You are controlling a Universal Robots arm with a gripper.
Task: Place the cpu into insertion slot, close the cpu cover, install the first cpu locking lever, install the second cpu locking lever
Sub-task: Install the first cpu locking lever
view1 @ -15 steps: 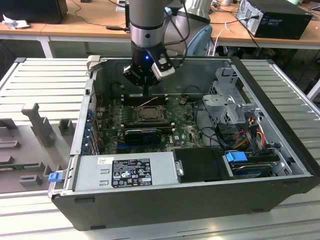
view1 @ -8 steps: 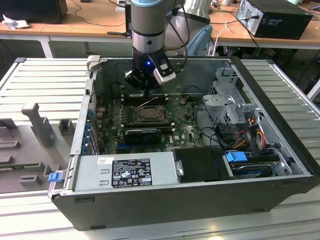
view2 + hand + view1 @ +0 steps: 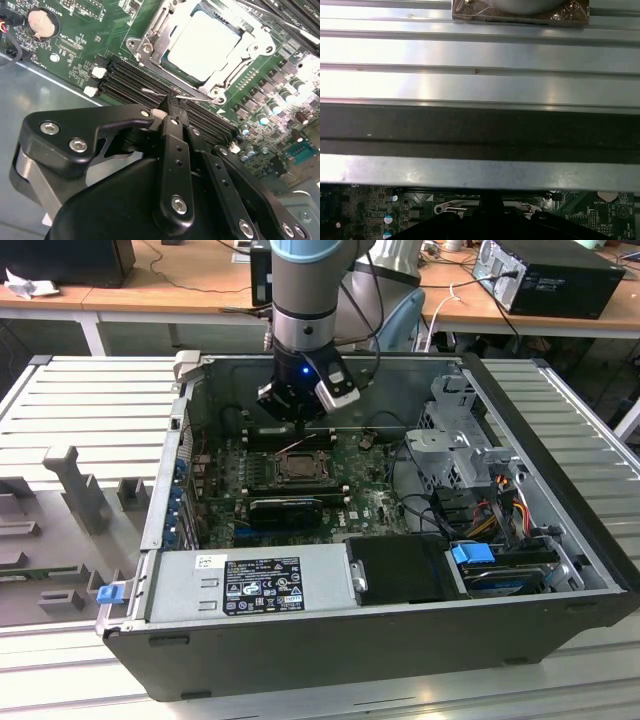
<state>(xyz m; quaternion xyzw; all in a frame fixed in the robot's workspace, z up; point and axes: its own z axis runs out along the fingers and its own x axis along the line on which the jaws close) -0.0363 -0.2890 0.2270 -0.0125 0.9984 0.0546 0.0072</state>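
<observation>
The cpu (image 3: 207, 42) lies flat in its socket on the green motherboard, pale silver top up; in the exterior view the cpu (image 3: 298, 466) sits mid-board. The cpu cover (image 3: 226, 75), a silver frame, lies down around it. A thin wire locking lever (image 3: 196, 98) slants up from the socket's corner out over the memory slots. My gripper (image 3: 169, 111) is shut, its tips right at that wire; whether it pinches the wire I cannot tell. From outside, the gripper (image 3: 300, 426) hangs just behind the socket inside the open case.
Black memory slots (image 3: 125, 75) and a coin battery (image 3: 41, 22) flank the socket. The case's metal wall (image 3: 480, 130) is close behind the arm. A power supply (image 3: 250, 580), drive cage (image 3: 455, 430) and cables (image 3: 500, 510) crowd the case. Grey fixtures (image 3: 70, 490) lie at the exterior view's left.
</observation>
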